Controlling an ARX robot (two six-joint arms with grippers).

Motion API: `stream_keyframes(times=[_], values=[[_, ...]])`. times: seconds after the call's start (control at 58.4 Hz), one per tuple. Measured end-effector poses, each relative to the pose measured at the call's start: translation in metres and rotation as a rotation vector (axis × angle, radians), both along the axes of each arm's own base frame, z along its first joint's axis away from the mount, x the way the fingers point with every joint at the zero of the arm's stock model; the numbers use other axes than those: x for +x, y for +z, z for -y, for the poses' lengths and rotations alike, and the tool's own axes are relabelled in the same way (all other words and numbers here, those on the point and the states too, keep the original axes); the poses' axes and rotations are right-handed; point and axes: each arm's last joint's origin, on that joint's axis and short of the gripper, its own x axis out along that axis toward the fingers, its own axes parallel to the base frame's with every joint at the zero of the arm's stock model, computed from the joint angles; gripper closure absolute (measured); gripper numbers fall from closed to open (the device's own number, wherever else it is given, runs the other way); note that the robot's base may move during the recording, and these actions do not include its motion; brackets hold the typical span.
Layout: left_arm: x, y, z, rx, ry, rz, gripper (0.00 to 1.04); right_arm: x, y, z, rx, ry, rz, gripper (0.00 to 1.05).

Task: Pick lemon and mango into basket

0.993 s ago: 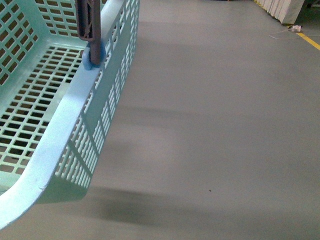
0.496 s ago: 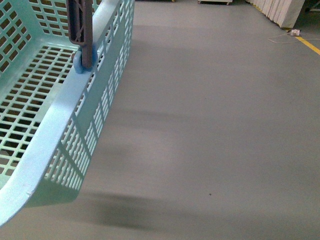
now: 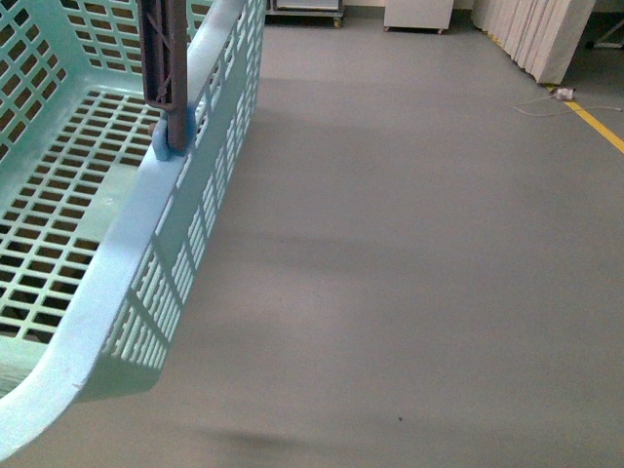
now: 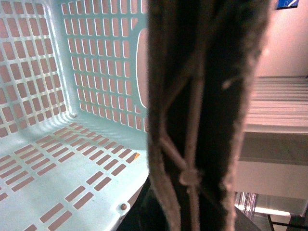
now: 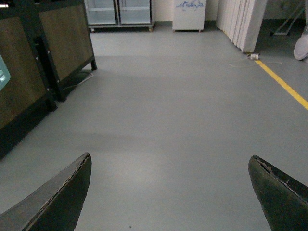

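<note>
Only the right wrist view shows the right gripper (image 5: 171, 192); its 2 fingers are spread wide and hold nothing. The left wrist view is blocked by the left gripper's own brown fingers, closed on the basket. These fingers come down onto the basket (image 3: 117, 253) rim; grey floor (image 3: 409, 273) lies beside the basket; beyond the basket are a yellow line (image 3: 600, 125) and white panels (image 3: 531, 34).

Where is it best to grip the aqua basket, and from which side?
Probably the rim: it runs along the basket's top edge as a narrow bar. Come from above the rim, closing across its width; the lattice walls are too broad.
</note>
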Motion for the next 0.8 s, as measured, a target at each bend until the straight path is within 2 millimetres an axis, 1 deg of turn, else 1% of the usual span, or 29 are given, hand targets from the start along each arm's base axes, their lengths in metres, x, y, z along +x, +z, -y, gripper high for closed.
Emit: stream_keyframes(times=[0.805], values=[[0.0, -0.0001, 0.0, 0.0, 0.0, 0.0, 0.99, 0.0, 0.0, 0.0, 0.001, 0.0, 0.0, 0.09]])
